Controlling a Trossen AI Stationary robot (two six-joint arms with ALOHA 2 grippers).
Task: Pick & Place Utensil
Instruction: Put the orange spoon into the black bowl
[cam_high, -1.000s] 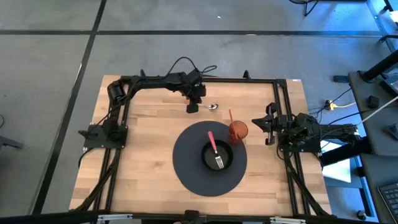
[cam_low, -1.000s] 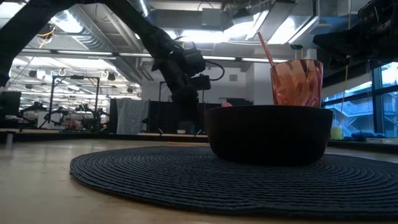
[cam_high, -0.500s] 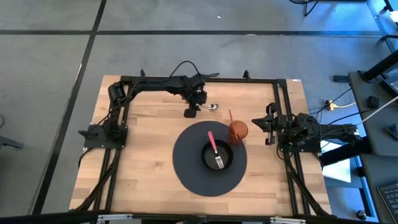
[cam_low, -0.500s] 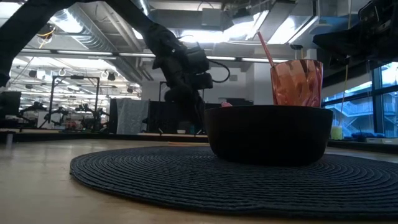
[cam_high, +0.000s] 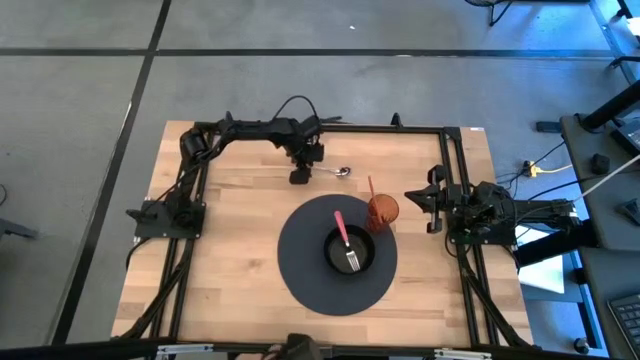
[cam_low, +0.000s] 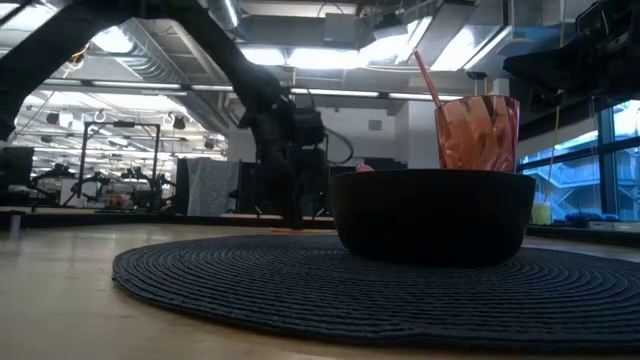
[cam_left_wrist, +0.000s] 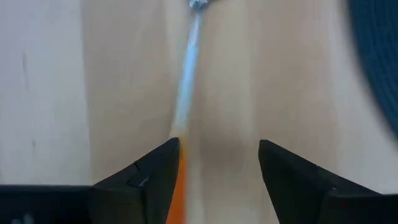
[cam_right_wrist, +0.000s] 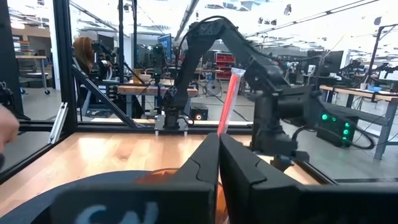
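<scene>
High view has the left hand (cam_high: 298, 177) down low over the wooden counter (cam_high: 230, 260), around 12 o'clock from the round dark placemat (cam_high: 300, 270). Its fingers are spread apart, nothing between them. The spoon (cam_high: 330, 173) lies flat on the counter just at 3 o'clock of that hand, silver bowl end pointing toward the orange cup (cam_high: 383, 211). In the left wrist view the spoon (cam_left_wrist: 186, 81) runs straight out ahead, with its orange handle end right beside one finger (cam_left_wrist: 155, 171); can't tell if it's touching.

On the placemat sits a black bowl (cam_high: 350, 252) with a pink-handled fork (cam_high: 345, 240) in it, and the cup with a straw stands at the mat's 1 o'clock edge.

Right hand (cam_high: 412, 199) is parked at the counter's 3 o'clock side, fingers pressed together, empty.
</scene>
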